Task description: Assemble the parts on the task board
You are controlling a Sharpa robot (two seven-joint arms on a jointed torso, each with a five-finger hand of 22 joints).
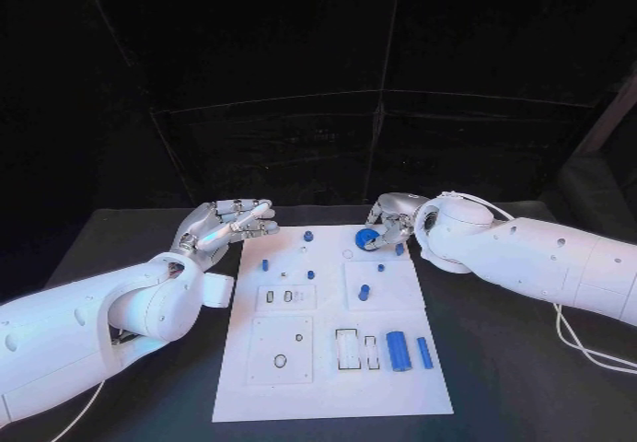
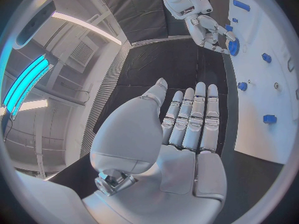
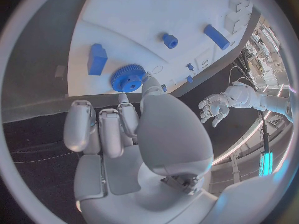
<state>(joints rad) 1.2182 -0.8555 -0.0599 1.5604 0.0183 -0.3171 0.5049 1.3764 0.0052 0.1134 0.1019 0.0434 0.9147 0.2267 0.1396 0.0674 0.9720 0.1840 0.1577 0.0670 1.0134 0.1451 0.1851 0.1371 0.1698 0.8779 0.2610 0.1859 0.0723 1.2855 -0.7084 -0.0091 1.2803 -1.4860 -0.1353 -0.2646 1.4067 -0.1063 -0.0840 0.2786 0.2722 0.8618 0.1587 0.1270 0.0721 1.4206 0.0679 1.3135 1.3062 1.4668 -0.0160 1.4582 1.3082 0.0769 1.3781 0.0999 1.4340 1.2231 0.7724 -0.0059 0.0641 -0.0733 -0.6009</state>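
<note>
The white task board [image 1: 332, 387] lies in the middle of the black table. A blue gear [image 1: 366, 239] lies flat near the board's far edge. My right hand [image 1: 389, 219] is right at it. In the right wrist view the thumb tip [image 3: 148, 82] and a fingertip sit against the rim of the gear [image 3: 127, 78]; I cannot tell whether they grip it. My left hand [image 1: 228, 226] hovers by the board's far left corner. Its fingers [image 2: 193, 114] are stretched out straight and hold nothing. The right hand [image 2: 209, 27] and the gear [image 2: 233, 46] show across the board.
Small blue pegs [image 1: 308, 236] [image 1: 264, 264] [image 1: 364, 292] stand on the board's far half. A blue block [image 3: 96, 58] lies beside the gear. A blue cylinder [image 1: 397, 351] and a blue bar [image 1: 425, 353] lie at the near right. Bare black table flanks the board.
</note>
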